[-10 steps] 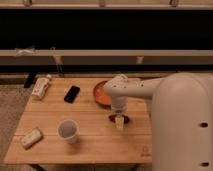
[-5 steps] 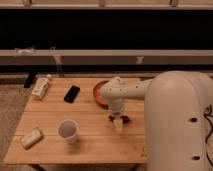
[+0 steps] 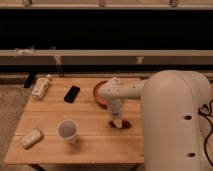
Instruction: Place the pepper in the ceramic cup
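The white ceramic cup (image 3: 68, 130) stands upright on the wooden table (image 3: 85, 145), left of centre near the front. My gripper (image 3: 118, 122) points straight down at the table's right part, well to the right of the cup. A small dark red-brown pepper (image 3: 124, 125) lies on the table right at the gripper's tip, partly hidden by it. I cannot tell whether the gripper touches it.
An orange bowl (image 3: 99, 92) sits behind the gripper, partly hidden by my arm. A black phone (image 3: 72, 93) lies at the back centre-left. A white packet (image 3: 40, 87) lies at the back left corner and a pale packet (image 3: 31, 138) at the front left.
My arm has shifted slightly. The gripper has come down over the pepper and is closing; the cup and other objects have not moved.
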`<state>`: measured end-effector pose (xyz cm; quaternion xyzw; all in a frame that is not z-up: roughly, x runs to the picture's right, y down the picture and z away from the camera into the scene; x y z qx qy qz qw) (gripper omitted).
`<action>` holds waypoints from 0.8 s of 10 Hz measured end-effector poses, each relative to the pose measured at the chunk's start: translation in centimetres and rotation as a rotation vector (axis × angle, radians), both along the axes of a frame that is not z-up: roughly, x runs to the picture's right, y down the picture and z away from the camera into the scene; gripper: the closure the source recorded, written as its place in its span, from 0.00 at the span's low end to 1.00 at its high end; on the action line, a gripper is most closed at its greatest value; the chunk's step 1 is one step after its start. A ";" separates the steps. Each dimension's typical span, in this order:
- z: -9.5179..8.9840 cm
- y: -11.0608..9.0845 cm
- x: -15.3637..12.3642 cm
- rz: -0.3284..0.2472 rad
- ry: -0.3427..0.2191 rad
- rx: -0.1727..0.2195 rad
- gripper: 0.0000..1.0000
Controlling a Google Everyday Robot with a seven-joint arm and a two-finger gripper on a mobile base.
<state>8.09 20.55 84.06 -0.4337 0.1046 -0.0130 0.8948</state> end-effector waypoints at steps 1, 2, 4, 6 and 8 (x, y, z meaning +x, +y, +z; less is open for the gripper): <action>-0.1 -0.2 0.0 -0.001 -0.003 0.002 0.94; -0.5 -0.7 -0.2 0.002 -0.013 0.011 0.98; -2.8 -3.1 -2.2 0.010 -0.065 0.034 0.99; -5.5 -5.4 -4.4 0.019 -0.117 0.049 0.99; -9.2 -8.0 -7.6 0.035 -0.199 0.059 0.99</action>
